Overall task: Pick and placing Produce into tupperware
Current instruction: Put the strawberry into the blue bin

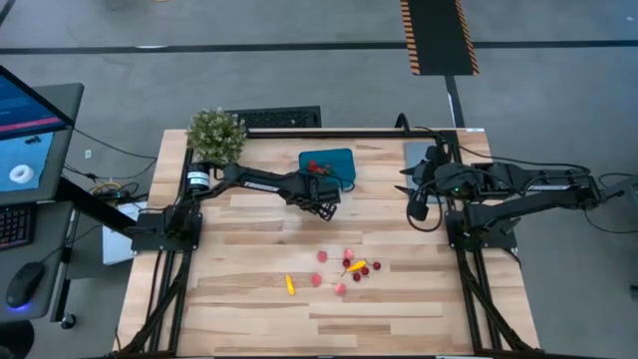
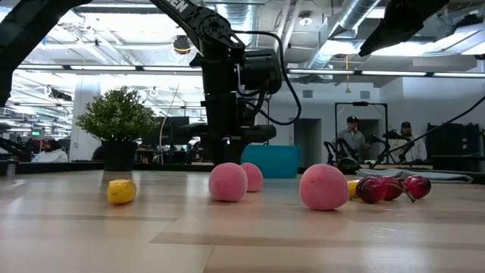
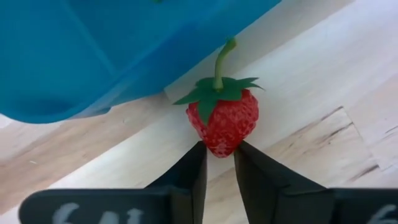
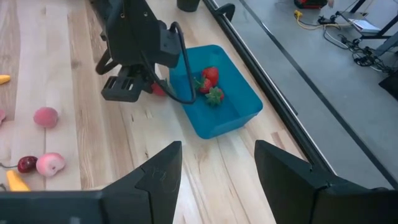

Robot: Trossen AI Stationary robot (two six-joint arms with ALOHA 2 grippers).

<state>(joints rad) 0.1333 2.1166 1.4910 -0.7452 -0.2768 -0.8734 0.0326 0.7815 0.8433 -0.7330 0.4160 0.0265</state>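
We see left gripper (image 3: 219,163) pinching strawberry (image 3: 225,119) at tip, just beside teal tupperware (image 1: 331,161) on surface (image 1: 399,319). Three strawberries (image 4: 211,85) inside. Other produce (image 1: 344,271) lies mid-surface. Right gripper (image 4: 217,168) spread, waiting at right edge.

Legible text is scant. Low view: white capital letters "EN", the end of a cut-off word, on the left arm (image 2: 182,9) at its upper link. Left wrist view: pale marks on the fingers' (image 3: 193,180) base, too cropped to read. Nothing else readable
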